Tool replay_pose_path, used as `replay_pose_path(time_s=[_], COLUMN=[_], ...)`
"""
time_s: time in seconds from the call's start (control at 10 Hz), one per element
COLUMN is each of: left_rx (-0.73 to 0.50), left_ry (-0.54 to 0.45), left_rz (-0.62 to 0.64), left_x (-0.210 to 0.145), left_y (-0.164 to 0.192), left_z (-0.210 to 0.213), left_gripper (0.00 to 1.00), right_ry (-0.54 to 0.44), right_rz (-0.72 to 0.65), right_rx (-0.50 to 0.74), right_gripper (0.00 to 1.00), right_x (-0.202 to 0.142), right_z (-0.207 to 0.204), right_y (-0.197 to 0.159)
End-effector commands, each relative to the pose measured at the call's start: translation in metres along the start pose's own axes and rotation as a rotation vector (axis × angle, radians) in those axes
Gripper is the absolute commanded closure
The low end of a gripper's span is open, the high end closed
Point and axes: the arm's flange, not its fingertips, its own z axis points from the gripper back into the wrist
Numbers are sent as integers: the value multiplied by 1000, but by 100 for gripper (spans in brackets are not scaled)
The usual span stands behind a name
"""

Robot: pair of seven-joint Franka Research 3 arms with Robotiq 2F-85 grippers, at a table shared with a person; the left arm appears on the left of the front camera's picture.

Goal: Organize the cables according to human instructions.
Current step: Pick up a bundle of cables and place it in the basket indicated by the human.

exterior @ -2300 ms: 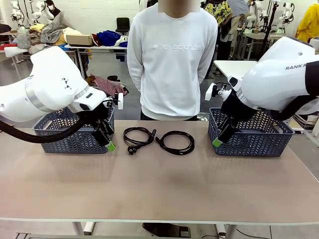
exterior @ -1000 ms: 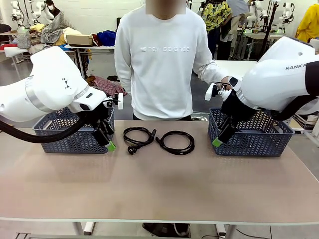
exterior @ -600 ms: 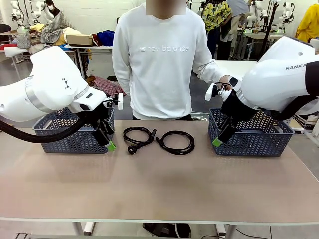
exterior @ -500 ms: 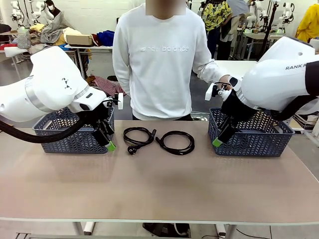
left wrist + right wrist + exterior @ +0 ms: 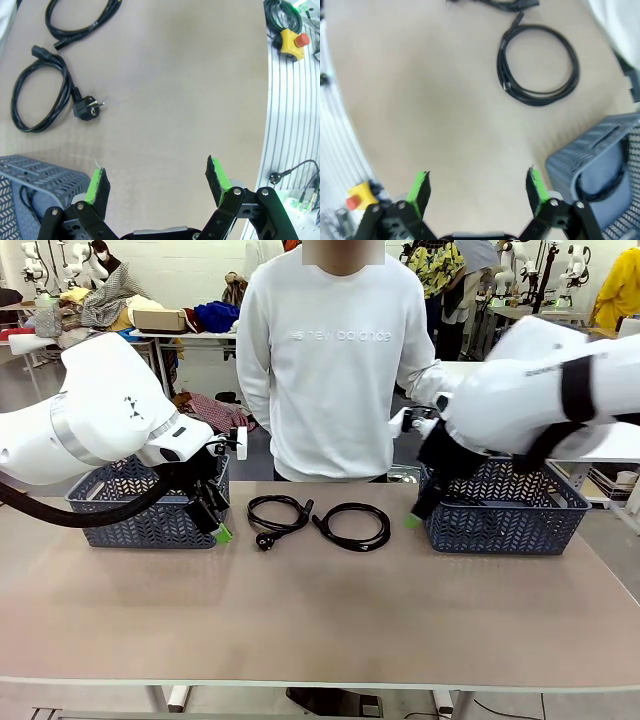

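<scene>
Tan counter (image 5: 320,620) holds two coiled black cables (image 5: 84,108) at its far middle, between grey baskets (image 5: 140,525). Left end effector (image 5: 156,167) and right end effector (image 5: 477,174) hang spread — both empty

Tan table (image 5: 320,620) spans front view. Grey lattice basket (image 5: 130,528) sits at 9 o'clock on it, 2nd basket (image 5: 510,532) at 3 o'clock, well apart, both nr far edge. Person (image 5: 335,380) in white sweatshirt stands at 12 o'clock behind far edge, between baskets. Bkgd at 10–11 o'clock: bench (image 5: 195,337) w/ piled clothes (image 5: 215,315). L wrist view: yellow e-stop box (image 5: 290,41), red button, at 1 o'clock on ribbed metal rail (image 5: 282,130) along table edge.
</scene>
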Motion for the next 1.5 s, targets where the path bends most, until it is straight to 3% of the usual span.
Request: replay_pose_path(time_s=[0.0, 0.5, 1.4], left_rx=[6, 6, 6], left_ry=[-10, -10, -10], left_rz=[13, 13, 13], left_x=[-1, -1, -1], left_y=[-1, -1, -1], left_z=[1, 1, 1], left_gripper=[0, 0, 0], right_ry=[65, 184, 174], right_rz=[-48, -124, -125], right_rx=[-29, -49, -16], right_gripper=[0, 0, 0], right_x=[45, 109, 110], right_z=[-15, -65, -81], right_y=[-13, -33, -39])
